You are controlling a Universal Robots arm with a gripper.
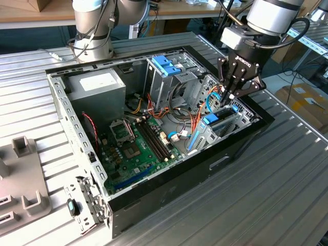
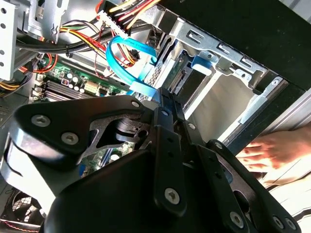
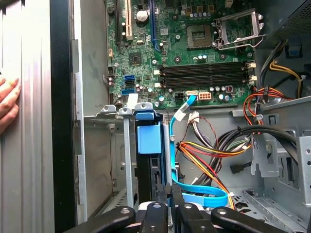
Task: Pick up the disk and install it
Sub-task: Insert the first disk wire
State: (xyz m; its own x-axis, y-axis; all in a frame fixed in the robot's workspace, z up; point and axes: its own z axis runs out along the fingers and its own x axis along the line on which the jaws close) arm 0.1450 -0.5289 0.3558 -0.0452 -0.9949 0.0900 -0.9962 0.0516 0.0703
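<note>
The disk stands on its edge in a metal slot inside the open computer case. We see its light blue frame and its dark body, which runs toward the gripper. In the exterior view, the slot is on the exterior view's right side of the case, close to the black wall.

The gripper hangs just above the slot. Its two fingers are pressed together, and we see nothing held between them. They are right beside the disk's edge, but we cannot tell if they touch it.

A flat blue cable curls just beside the fingers, next to red, yellow and black wires. The green board lies flat on the case floor, toward the exterior view's left of the slot. At the far side of the case, a blue bracket sits on top of a metal cage.

The case rests on a ribbed metal table. A person's hand lies on the table, just outside the black wall.
</note>
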